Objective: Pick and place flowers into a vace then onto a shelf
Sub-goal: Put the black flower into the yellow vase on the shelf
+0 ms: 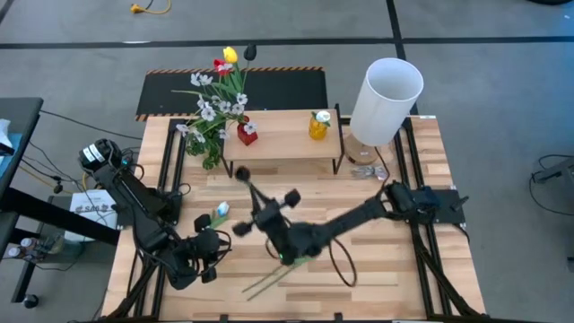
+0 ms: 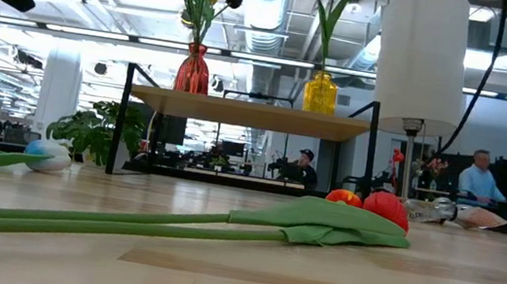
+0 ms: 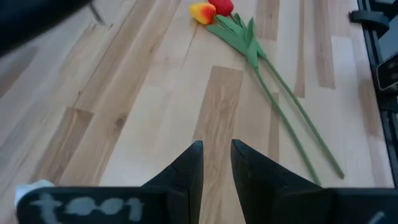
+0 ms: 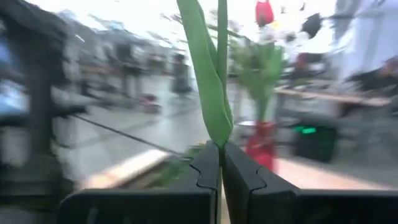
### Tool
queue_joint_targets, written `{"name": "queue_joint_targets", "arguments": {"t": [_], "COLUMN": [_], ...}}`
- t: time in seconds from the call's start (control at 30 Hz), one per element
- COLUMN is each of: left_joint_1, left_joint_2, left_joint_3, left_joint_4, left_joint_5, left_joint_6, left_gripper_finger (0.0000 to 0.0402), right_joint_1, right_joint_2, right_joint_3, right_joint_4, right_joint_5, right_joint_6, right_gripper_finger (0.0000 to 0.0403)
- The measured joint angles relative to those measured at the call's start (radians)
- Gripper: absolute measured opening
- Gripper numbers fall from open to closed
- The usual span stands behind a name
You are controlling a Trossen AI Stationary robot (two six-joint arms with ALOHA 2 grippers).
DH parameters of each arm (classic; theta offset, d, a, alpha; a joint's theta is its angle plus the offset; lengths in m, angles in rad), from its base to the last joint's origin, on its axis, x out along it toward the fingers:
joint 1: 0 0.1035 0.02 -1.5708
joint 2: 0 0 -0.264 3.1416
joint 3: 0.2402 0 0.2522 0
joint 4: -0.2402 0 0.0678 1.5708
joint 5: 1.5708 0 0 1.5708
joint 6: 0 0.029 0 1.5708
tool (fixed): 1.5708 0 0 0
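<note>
Right end effector (image 4: 221,163) at frame centre clenched on green flower stem (image 4: 222,56), left end effector (image 3: 216,163) lower left slightly parted, empty, above slatted wooden bench (image 3: 124,112)

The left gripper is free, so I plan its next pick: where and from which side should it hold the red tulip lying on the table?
Grip its bare stem past the leaves, coming straight down, jaws across it. The red tulip lies flat on the table, and the stems of it and the orange tulip part only toward the cut ends; near the heads they crowd together.
</note>
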Motion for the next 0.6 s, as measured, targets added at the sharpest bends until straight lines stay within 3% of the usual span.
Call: {"name": "queue_joint_targets", "arguments": {"t": [0.27,0.43,0.6], "left_joint_1": [-0.004,-0.004,-0.003], "left_joint_2": [0.000,0.000,0.000], "left_joint_3": [0.000,0.000,0.000], "left_joint_4": [0.000,-0.001,-0.003], "left_joint_5": [-0.045,-0.082,-0.093], "left_joint_6": [-0.057,-0.061,-0.061], "left_gripper_finger": [0.0071,0.0071,0.0071], "right_joint_1": [-0.120,-0.164,-0.200], "right_joint_2": [0.000,-0.003,-0.030], "right_joint_3": [0.000,0.000,-0.004], "right_joint_4": [0.107,0.370,0.538], "right_joint_5": [0.110,0.108,0.059], "right_joint_6": [-0.263,-0.561,-0.661], "right_gripper_finger": [0.0000,0.0000,0.0000]}}
